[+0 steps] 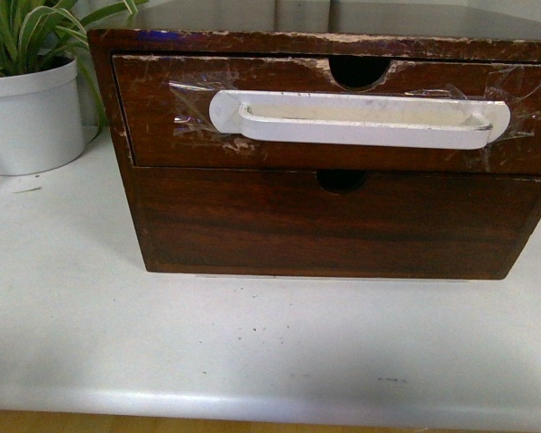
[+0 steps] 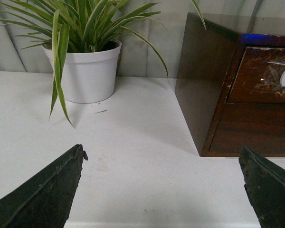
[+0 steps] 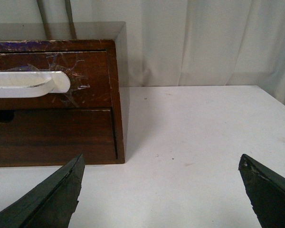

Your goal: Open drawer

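Drawer (image 1: 162,117): upper of two fronts in a dark wooden chest (image 1: 252,41); scratched; looks fully shut, face level with the frame.
Handle (image 1: 361,119): long white plastic bar across the front, held on by clear tape (image 1: 194,113); half-round notch (image 1: 359,72) in the edge above it.
Lower drawer front (image 1: 343,225): plain, no handle; not the target.
Location: chest stands on the white table (image 1: 252,352), straight ahead of the robot; potted plant (image 1: 27,117) beside it on the left.
Left gripper (image 2: 161,152): spread wide, empty; over bare table, well apart from the chest.
Right gripper (image 3: 161,159): spread wide, empty; off the chest's right corner, handle end in its sight.
Step in hand: approach; nothing touches the handle yet.
Next move calls for: bringing one gripper, probably the right, level with the bar, closing the fingers around it, then pulling straight toward the robot.
Risk: taped handle may peel off under a skewed pull.
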